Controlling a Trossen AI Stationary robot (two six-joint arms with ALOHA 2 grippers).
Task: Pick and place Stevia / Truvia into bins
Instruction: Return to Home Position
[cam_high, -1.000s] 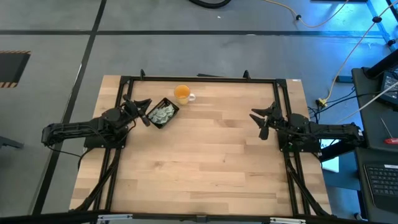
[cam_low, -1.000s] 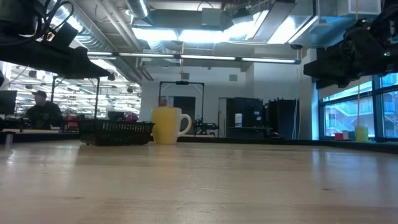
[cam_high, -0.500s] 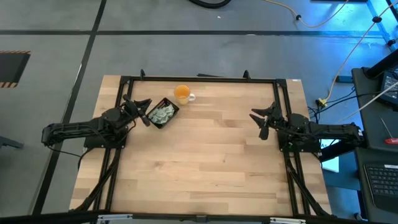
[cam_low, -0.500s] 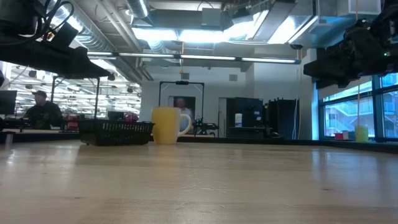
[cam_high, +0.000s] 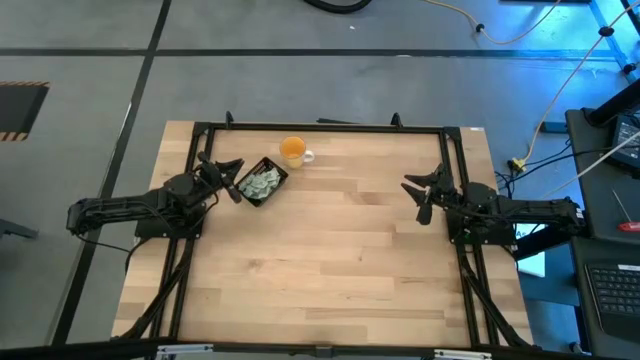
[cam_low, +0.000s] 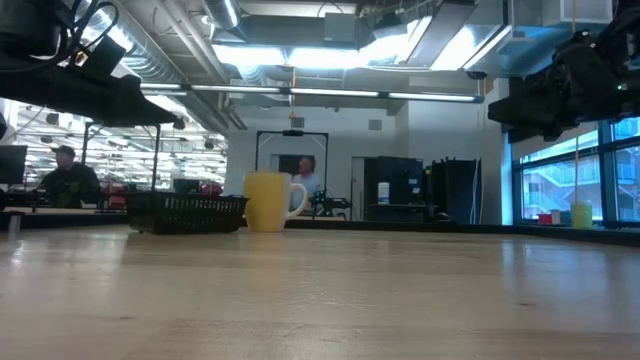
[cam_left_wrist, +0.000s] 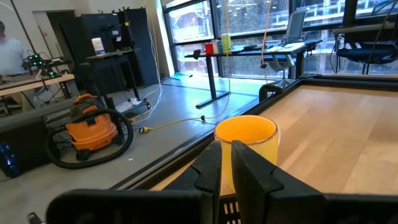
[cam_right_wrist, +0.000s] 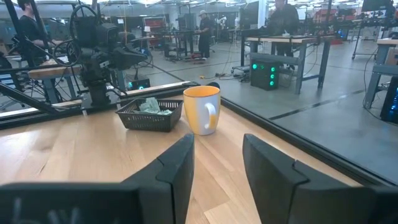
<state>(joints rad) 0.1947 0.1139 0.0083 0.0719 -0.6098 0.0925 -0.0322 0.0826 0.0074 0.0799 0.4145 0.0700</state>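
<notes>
The black tray (cam_high: 263, 183) stands on the table near its far left part, with pale green and white sachets (cam_high: 260, 182) piled inside it. They also show above the tray's rim (cam_right_wrist: 151, 115) in the right wrist view. My left gripper (cam_high: 236, 180) hovers just left of the tray, its fingers (cam_left_wrist: 211, 168) close together with only a thin slit between them, holding nothing. My right gripper (cam_high: 412, 198) waits open over the table's right side, pointing toward the tray. I see no sachets lying on the bare table.
An orange cup with a white handle (cam_high: 292, 150) stands just beyond the tray toward the far edge, in line with my left gripper (cam_left_wrist: 225, 155). A black frame (cam_high: 320, 127) runs around the table. The wood between the two arms and toward the near edge is bare.
Neither arm nor anything on the table has moved. A person has come into the far doorway in the low view.
</notes>
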